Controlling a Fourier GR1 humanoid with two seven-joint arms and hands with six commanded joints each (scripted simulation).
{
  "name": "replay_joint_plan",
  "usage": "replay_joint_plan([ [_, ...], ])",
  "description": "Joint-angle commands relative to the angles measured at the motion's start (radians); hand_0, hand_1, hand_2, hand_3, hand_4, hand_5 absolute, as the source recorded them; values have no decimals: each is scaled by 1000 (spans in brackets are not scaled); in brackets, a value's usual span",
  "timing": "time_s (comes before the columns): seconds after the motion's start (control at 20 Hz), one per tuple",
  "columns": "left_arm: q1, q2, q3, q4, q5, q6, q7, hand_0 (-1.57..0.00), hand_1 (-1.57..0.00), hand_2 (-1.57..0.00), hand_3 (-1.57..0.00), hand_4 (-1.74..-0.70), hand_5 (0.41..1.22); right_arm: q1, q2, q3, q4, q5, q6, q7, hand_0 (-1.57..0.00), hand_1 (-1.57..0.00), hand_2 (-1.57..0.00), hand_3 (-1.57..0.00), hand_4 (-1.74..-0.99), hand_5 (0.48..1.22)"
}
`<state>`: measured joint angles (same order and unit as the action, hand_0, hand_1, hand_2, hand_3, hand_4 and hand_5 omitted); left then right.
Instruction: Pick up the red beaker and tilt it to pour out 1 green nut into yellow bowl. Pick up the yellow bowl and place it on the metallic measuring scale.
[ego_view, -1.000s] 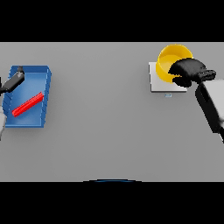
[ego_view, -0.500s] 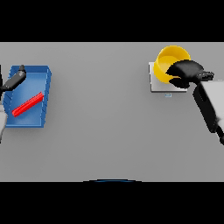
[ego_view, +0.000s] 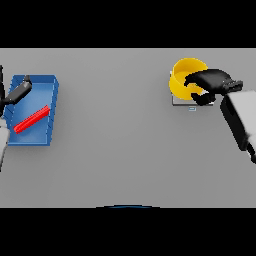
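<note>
Slightly lowered, the dark right hand (ego_view: 210, 82) curls round the round yellow bowl (ego_view: 183, 76) on the metallic scale (ego_view: 184, 103). Rigid and light, it seems best held by the rim. At far left, the left hand (ego_view: 19, 91) hangs with relaxed fingers.

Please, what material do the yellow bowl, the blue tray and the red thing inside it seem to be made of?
The yellow bowl looks like smooth plastic: one even, bright colour, no gloss visible. The blue tray also looks like matte plastic, with ribbed walls. The red beaker lying in it seems plastic too, plain opaque red, but that is only a guess.
</note>
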<state>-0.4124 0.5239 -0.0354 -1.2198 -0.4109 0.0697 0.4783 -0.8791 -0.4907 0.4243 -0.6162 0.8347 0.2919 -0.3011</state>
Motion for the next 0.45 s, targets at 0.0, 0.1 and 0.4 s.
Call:
replay_joint_plan([
  [0.0,0,0,4,7,1,5,-2,1,1,1,1,-723,664,1,3,0,5,2,-10,-5,-132,-117,-156,-359,-1542,838],
  [0.1,-7,4,6,10,3,1,-5,1,1,1,1,-726,665,-7,4,-3,25,4,-21,-9,-84,-75,-99,-296,-1530,809],
  [0.4,4,0,1,-1,2,-1,-2,1,1,1,1,-726,665,5,3,-15,19,-11,11,32,-21,-19,-25,-146,-1478,738],
])
